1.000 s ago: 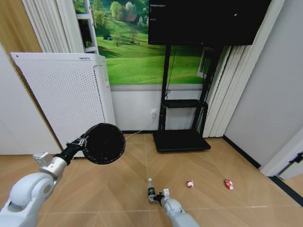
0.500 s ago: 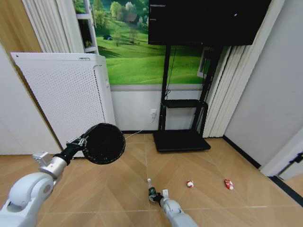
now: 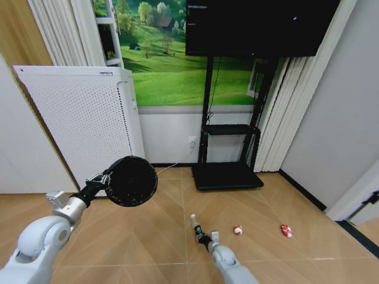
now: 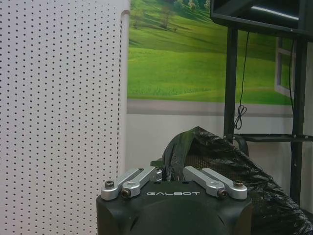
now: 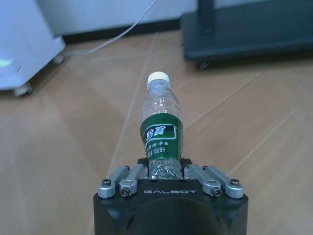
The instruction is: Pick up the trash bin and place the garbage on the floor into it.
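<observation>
White perforated appliance (image 3: 83,118) at 9 o'clock, on castors. Landscape mural (image 3: 166,59) at 12 o'clock. Black screen (image 3: 257,26) on a black stand (image 3: 228,171) at 1 o'clock, a white cable (image 3: 174,163) trailing beside its base.

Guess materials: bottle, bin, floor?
Bottle: looks like thin clear plastic, dented and see-through, with a glossy green label and a matte white cap. The right end effector grips its base.
Trash bin: black mesh, probably metal, lined with a crinkled shiny black plastic bag; held by the left end effector.
Floor: wood-look planks, low sheen; laminate or vinyl possible.
</observation>
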Robot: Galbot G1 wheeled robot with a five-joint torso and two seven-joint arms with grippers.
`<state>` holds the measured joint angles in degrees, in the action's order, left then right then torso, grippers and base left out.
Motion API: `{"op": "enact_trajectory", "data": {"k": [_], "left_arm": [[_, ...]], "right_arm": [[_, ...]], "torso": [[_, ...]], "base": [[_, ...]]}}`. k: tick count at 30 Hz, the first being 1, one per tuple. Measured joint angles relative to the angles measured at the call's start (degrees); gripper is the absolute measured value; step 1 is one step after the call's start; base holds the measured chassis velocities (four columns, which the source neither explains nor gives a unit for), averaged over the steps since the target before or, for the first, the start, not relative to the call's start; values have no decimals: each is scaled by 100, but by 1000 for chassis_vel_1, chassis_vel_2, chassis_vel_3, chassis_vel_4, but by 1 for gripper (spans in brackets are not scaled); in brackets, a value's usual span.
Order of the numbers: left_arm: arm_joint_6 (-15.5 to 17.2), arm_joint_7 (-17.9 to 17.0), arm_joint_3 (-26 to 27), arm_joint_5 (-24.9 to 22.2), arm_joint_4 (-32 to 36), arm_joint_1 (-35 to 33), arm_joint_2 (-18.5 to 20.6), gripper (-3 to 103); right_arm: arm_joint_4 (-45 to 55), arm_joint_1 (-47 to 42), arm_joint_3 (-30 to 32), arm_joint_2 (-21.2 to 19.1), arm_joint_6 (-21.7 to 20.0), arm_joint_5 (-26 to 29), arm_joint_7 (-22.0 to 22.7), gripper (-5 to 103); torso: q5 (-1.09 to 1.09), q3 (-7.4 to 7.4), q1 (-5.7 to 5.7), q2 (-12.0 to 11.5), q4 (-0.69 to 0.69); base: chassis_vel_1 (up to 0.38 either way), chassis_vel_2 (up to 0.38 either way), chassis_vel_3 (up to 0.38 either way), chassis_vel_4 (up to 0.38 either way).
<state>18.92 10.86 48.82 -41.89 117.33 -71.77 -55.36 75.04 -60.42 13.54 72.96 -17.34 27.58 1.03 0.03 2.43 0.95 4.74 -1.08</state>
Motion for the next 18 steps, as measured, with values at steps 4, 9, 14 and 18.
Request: {"op": "enact_trajectory", "data": {"k": [4, 9, 14, 18], "left_arm": [[-50, 101, -108, 65, -215, 164, -53, 7], [-87, 268, -230, 150, -461, 364, -96, 7], [-213, 565, -636, 416, -1093, 846, -188, 7], [-301, 638, -1117, 635, -1582, 1226, -311, 7]], "right_arm": [[387, -90, 572, -702, 5, 228, -95, 30], [886, -309, 1058, -1464, 0, 544, -240, 25], [2053, -479, 1386, -1936, -163, 1229, -38, 25], [2544, -477, 1428, -1986, -243, 1470, 150, 25]], "torso": [[1, 0, 0, 0, 1], [-3, 0, 0, 0, -3], [1, 0, 0, 0, 3], [-3, 0, 0, 0, 5]], "base": [[0, 0, 0, 0], [0, 0, 0, 0], [0, 0, 0, 0], [0, 0, 0, 0]]}}
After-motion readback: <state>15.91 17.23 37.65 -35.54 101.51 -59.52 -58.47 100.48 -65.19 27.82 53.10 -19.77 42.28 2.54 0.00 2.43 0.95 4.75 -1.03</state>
